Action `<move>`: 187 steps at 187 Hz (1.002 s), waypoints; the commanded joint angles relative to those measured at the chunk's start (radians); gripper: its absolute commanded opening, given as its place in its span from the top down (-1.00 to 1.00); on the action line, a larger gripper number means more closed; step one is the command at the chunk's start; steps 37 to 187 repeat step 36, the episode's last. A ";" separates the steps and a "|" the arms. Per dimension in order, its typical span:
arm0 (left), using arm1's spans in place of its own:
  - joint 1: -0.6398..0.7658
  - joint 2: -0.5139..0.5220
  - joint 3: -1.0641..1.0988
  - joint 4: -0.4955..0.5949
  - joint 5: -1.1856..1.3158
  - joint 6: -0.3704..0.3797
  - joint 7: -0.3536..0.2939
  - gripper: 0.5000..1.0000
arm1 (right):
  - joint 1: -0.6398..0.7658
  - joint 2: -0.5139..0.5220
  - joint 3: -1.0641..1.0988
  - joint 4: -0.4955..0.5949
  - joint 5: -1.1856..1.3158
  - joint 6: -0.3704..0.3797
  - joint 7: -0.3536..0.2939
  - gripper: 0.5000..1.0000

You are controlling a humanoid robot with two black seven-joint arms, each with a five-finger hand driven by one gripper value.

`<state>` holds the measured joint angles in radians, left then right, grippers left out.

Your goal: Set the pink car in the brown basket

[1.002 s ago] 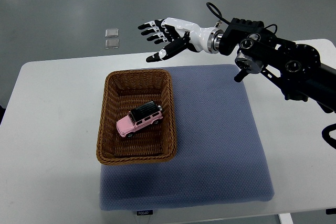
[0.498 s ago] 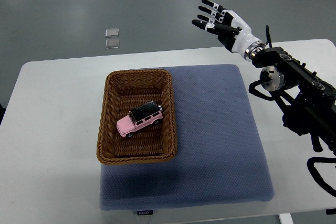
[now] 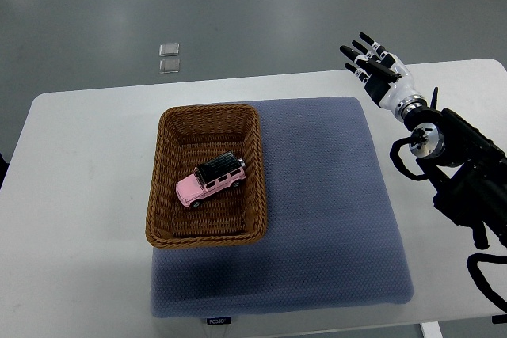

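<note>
floor (image 3: 238,5): grey, smooth | table (image 3: 79,195): white | floor plates (image 3: 169,58): two small, clear

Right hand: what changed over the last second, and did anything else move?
The right hand, open and empty throughout, swung from above the brown basket's far edge toward the table's right side and pulled back. The pink car stayed inside the basket; basket and blue mat unmoved.

Looks like a robotics lab or test room. Plain white table (image 3: 79,195) standing on bare grey concrete floor (image 3: 238,5), with a blue-grey foam mat (image 3: 333,219) laid on the table as a work pad. Two small clear tiles (image 3: 168,57) on the floor just beyond the table's far edge.
</note>
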<state>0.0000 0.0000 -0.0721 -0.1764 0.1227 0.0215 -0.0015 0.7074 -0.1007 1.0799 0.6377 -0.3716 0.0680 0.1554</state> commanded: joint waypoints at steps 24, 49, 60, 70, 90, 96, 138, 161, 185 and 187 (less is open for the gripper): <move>0.000 0.000 0.000 0.000 0.000 0.000 0.000 -1.00 | -0.009 -0.002 -0.001 -0.015 0.036 0.001 0.018 -0.61; 0.000 0.000 0.000 0.000 0.000 0.000 0.000 -1.00 | -0.009 -0.002 -0.001 -0.015 0.036 0.001 0.019 -0.61; 0.000 0.000 0.000 0.000 0.000 0.000 0.000 -1.00 | -0.009 -0.002 -0.001 -0.015 0.036 0.001 0.019 -0.61; 0.000 0.000 0.000 0.000 0.000 0.000 0.000 -1.00 | -0.009 -0.002 -0.001 -0.015 0.036 0.001 0.019 -0.61; 0.000 0.000 0.000 0.000 0.000 0.000 0.000 -1.00 | -0.009 -0.002 -0.001 -0.015 0.036 0.001 0.019 -0.61; 0.000 0.000 0.000 0.000 0.000 0.000 0.000 -1.00 | -0.009 -0.002 -0.001 -0.015 0.036 0.001 0.019 -0.61; 0.000 0.000 0.000 0.000 0.000 0.000 0.000 -1.00 | -0.009 -0.002 -0.001 -0.015 0.036 0.001 0.019 -0.61; 0.000 0.000 0.000 0.000 0.000 0.000 0.000 -1.00 | -0.009 -0.002 -0.001 -0.015 0.036 0.001 0.019 -0.61; 0.000 0.000 0.000 0.000 0.000 0.000 0.000 -1.00 | -0.009 -0.002 -0.001 -0.015 0.036 0.001 0.019 -0.61; 0.000 0.000 0.000 0.000 0.000 0.000 0.000 -1.00 | -0.009 -0.002 -0.001 -0.015 0.036 0.001 0.019 -0.61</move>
